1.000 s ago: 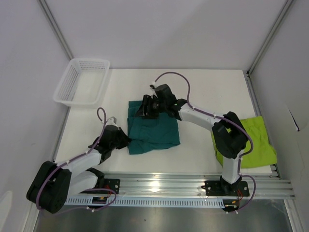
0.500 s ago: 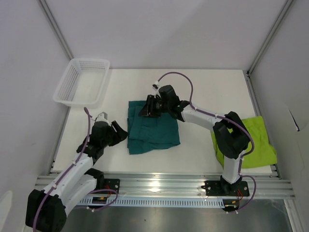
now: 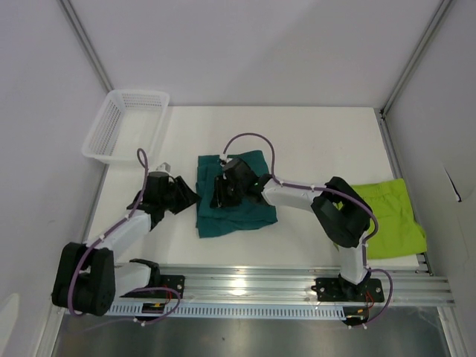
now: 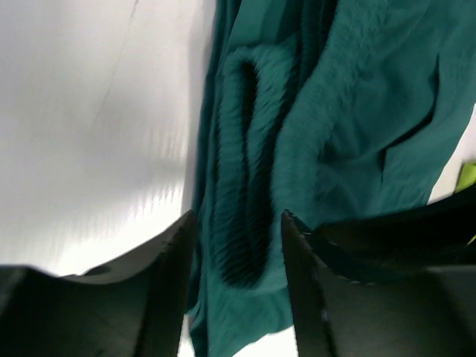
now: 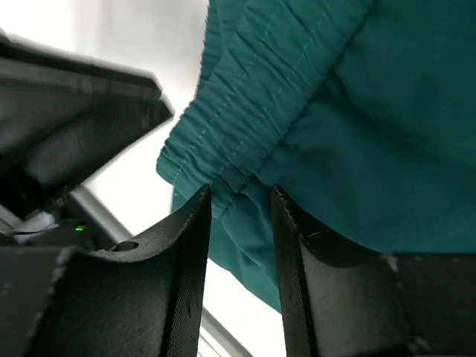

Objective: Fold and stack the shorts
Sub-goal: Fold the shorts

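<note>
Right arm [image 3: 294, 192] drew back, elbow bent, fingers [image 5: 186, 253] parted over teal shorts [image 5: 357, 111].

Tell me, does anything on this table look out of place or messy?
Yes: the lime green shorts lie crumpled at the right edge of the table, seemingly spilling past it, far from the dark teal shorts in the middle, whose fold looks uneven.

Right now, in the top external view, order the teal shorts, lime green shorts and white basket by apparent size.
1. The teal shorts and the white basket: too alike to rank.
2. The lime green shorts: smallest as seen, but the right arm hides part of them.
</note>
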Available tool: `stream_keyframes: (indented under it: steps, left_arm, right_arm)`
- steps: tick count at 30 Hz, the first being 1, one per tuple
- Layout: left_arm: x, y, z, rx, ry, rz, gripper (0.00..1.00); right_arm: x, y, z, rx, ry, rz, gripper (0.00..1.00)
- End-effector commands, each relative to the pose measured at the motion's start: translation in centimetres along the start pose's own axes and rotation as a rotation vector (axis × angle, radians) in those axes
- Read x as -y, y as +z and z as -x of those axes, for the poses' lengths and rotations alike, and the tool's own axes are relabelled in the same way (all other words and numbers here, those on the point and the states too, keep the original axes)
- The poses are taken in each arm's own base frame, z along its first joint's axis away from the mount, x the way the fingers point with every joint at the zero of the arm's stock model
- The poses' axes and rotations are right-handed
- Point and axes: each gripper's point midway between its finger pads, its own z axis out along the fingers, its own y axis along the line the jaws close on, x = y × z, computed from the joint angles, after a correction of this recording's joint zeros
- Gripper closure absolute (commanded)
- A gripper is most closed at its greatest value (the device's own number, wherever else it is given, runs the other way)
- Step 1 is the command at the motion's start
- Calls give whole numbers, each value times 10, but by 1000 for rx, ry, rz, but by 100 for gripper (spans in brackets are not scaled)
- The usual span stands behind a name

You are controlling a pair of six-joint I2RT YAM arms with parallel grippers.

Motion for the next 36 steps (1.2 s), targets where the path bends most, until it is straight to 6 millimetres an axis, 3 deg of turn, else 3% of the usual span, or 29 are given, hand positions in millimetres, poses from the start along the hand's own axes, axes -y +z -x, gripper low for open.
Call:
stream_keyframes:
  steps: [1, 5, 9, 11, 14, 16, 17, 19, 21, 22, 24, 29, 31, 36]
  left_arm:
    - [34, 13, 32, 57, 4, -119, 50]
    - [35, 29, 30, 31, -12, -128, 58]
    - [31, 42, 32, 25, -12, -110, 65]
    - [26, 48, 31, 22, -9, -93, 68]
    - [24, 52, 32, 27, -6, -88, 73]
    - [24, 54, 31, 33, -4, -101, 76]
    - [24, 54, 31, 36, -3, -107, 76]
    - [25, 53, 30, 40, 1, -125, 76]
    - [28, 53, 30, 50, 7, -146, 76]
    - [27, 53, 28, 51, 6, -149, 77]
    - [29, 54, 29, 66, 8, -176, 78]
    - [24, 59, 17, 65, -4, -209, 83]
    - [22, 60, 13, 75, -6, -232, 91]
    - [23, 59, 14, 95, 3, -259, 96]
  right_arm:
    - [14, 6, -8, 28, -74, -105, 61]
    - [26, 9, -32, 56, -148, -188, 66]
    - [41, 10, -50, 96, -229, -327, 78]
    - [43, 9, -50, 118, -243, -349, 86]
    - [41, -2, -43, 181, -255, -351, 88]
    - [30, -13, -30, 228, -257, -321, 83]
    - [25, -16, -23, 242, -262, -308, 69]
    - [12, -25, -3, 274, -246, -293, 58]
    - [13, -29, 6, 256, -221, -325, 55]
    - [4, -30, 21, 279, -200, -324, 54]
    - [11, -31, 33, 279, -173, -362, 52]
    - [19, -11, 59, 243, -105, -362, 39]
    - [21, -5, 62, 235, -91, -362, 35]
    - [35, 16, 69, 206, -97, -450, 24]
